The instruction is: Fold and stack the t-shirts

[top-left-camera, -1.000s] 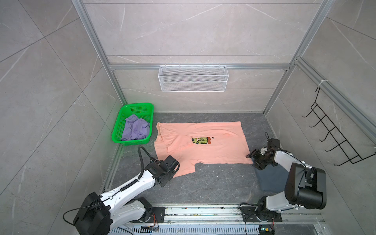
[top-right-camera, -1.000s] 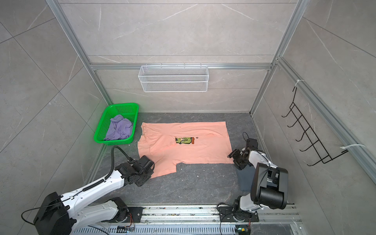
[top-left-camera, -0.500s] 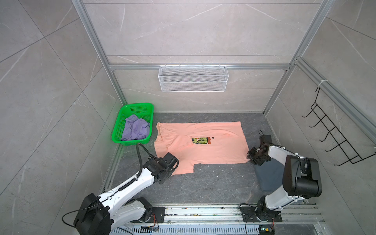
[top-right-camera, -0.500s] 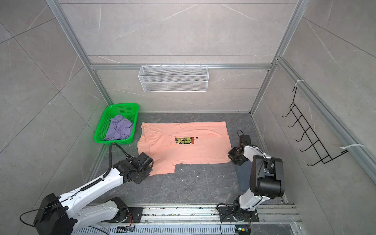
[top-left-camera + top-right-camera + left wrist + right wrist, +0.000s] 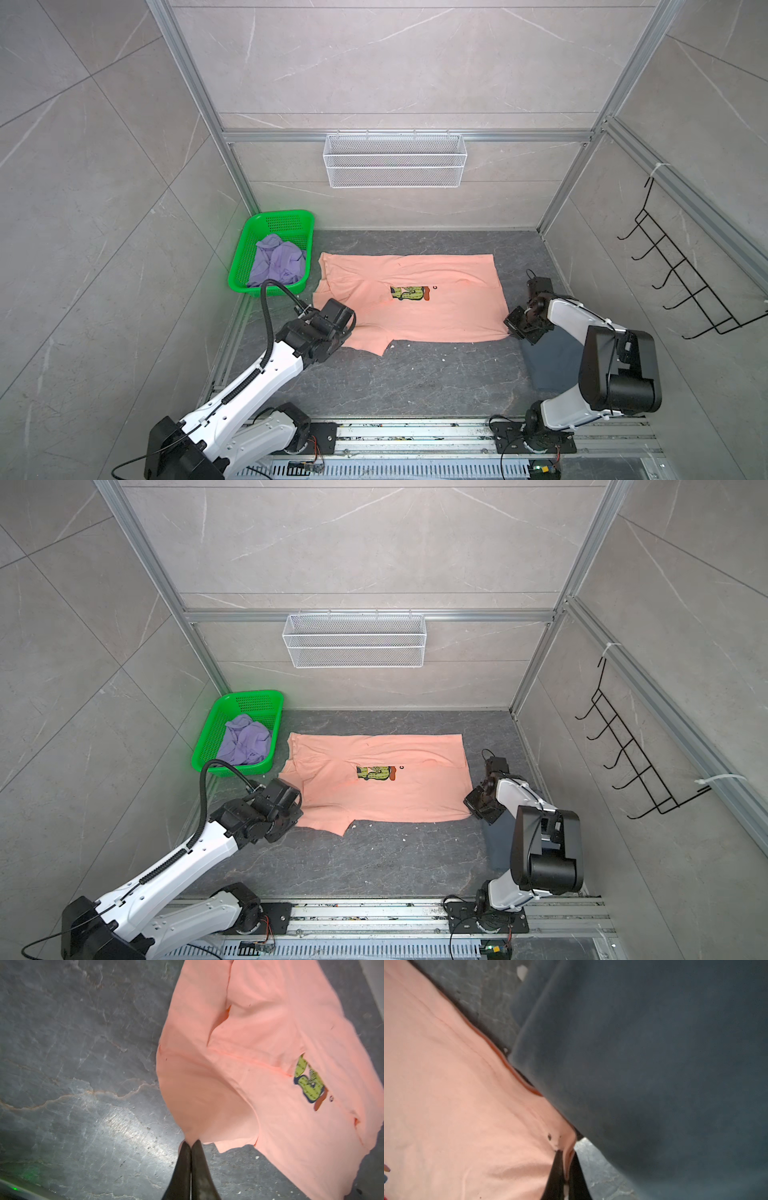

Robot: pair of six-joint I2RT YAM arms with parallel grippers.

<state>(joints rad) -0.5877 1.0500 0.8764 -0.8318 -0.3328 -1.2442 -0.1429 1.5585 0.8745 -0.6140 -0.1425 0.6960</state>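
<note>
Left gripper point(image 5: 191, 1145) is pinched shut on the peach-pink t-shirt point(image 5: 436, 316) at its near sleeve. Right gripper point(image 5: 565, 1159) is clamped on the near hem corner. The shirt lies flat, long axis across the mat point(image 5: 415, 374), sleeves toward the green basket point(image 5: 286, 216), hem just beside the slate blue-grey t-shirt point(image 5: 552, 365). Bare mat lies nearer the arms.

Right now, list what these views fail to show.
- Slate blue-grey t-shirt: both top views, partly hidden by the right arm.
- Lavender t-shirt: crumpled in the green basket, lower part behind its wall.
- Print on the peach-pink t-shirt: too small to read in top views.
- Right gripper: blurred in the right wrist view, fingers cut off by the edge.
</note>
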